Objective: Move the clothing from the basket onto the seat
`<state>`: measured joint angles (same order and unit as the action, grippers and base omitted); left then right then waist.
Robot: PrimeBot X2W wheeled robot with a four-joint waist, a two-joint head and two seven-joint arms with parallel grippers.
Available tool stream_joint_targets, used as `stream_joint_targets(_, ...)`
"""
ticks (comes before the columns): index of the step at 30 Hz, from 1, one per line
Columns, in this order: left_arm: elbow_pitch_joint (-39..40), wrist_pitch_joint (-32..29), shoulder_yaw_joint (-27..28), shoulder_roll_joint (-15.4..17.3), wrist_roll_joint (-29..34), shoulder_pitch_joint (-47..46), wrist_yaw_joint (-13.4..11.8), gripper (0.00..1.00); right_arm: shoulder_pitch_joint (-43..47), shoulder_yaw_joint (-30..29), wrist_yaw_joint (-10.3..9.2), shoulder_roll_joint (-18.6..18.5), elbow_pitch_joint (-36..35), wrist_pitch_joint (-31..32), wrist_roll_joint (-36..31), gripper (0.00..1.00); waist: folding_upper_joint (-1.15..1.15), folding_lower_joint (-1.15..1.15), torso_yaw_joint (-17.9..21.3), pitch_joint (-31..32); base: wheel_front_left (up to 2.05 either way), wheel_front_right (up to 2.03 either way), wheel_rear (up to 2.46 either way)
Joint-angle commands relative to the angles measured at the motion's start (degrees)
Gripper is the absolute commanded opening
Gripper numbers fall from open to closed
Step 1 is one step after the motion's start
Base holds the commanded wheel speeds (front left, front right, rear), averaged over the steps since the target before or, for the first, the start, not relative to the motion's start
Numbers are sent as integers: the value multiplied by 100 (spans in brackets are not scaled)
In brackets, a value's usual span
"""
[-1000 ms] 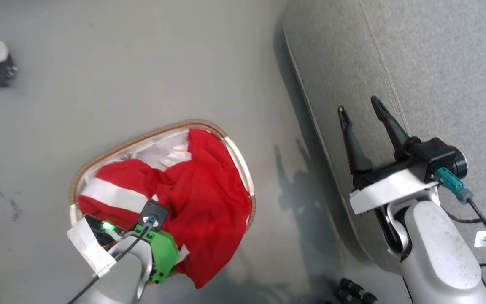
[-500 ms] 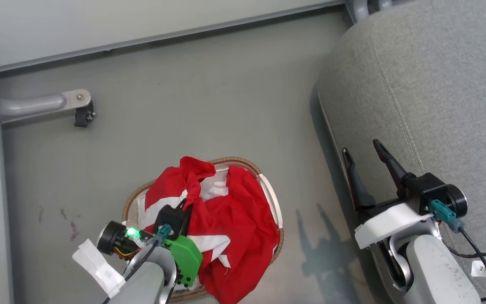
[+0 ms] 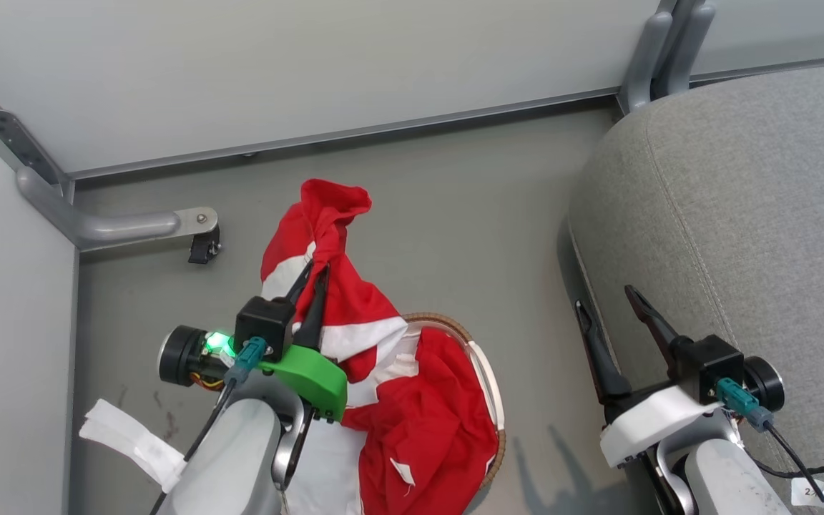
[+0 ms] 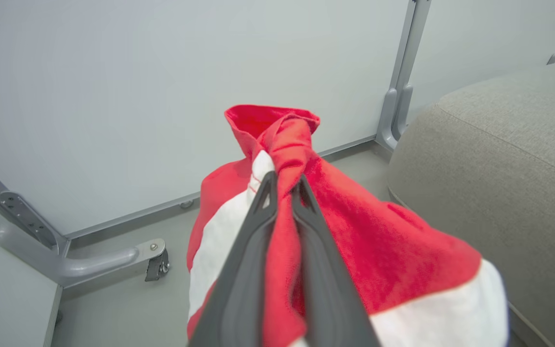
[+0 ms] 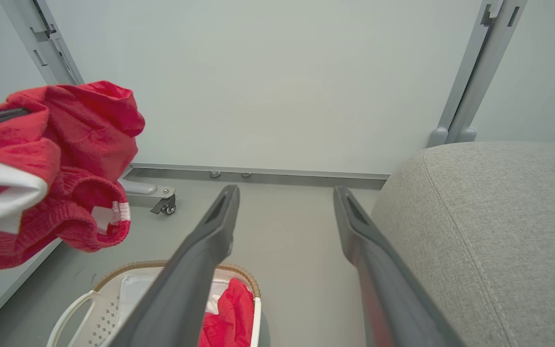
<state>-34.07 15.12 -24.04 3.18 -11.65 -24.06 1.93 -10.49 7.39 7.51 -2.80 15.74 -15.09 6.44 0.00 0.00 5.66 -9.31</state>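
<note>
Between left pincer (image 3: 315,275) tips: clothing (image 3: 326,207) pinched, held up over basket (image 3: 487,365).
To that pincer's right: seat (image 3: 741,214), well apart.
Other arm: right pincer (image 3: 606,299) spread, empty, beside seat.

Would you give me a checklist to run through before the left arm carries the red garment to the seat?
1. Left gripper shut on the clothing: ok.
2. Clothing lifted free of the basket: ok; the right wrist view shows them apart.
3. Right gripper open, holding nothing: ok.
4. Carry path to the seat: probably not ok; the right gripper hangs at the seat's edge.
5. Basket emptied: not ok; red cloth lies inside.
</note>
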Motion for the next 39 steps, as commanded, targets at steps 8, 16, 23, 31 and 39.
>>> stream_joint_targets(8,855,5,367,-20,-220,-120,5,0,307,92,-4,-24,82,-13,-39,100,0,0,-66,284,0,0,0)
stream_joint_targets(16,1356,4,341,-21,-513,-247,-66,0,416,195,-4,-25,156,-13,-18,100,0,0,-82,411,0,0,0)
stream_joint_targets(23,1463,5,169,-22,-667,-221,-143,0,380,446,-4,-23,158,-13,-113,100,0,0,-123,444,0,0,0)
stream_joint_targets(31,1464,4,-70,-22,-807,-202,-188,0,-195,1305,-4,-47,256,-13,-243,100,0,0,-215,414,0,0,0)
stream_joint_targets(39,1488,5,-375,-23,-965,-312,-216,0,-1050,2188,-4,-107,632,-12,-159,100,0,0,-380,347,0,0,0)
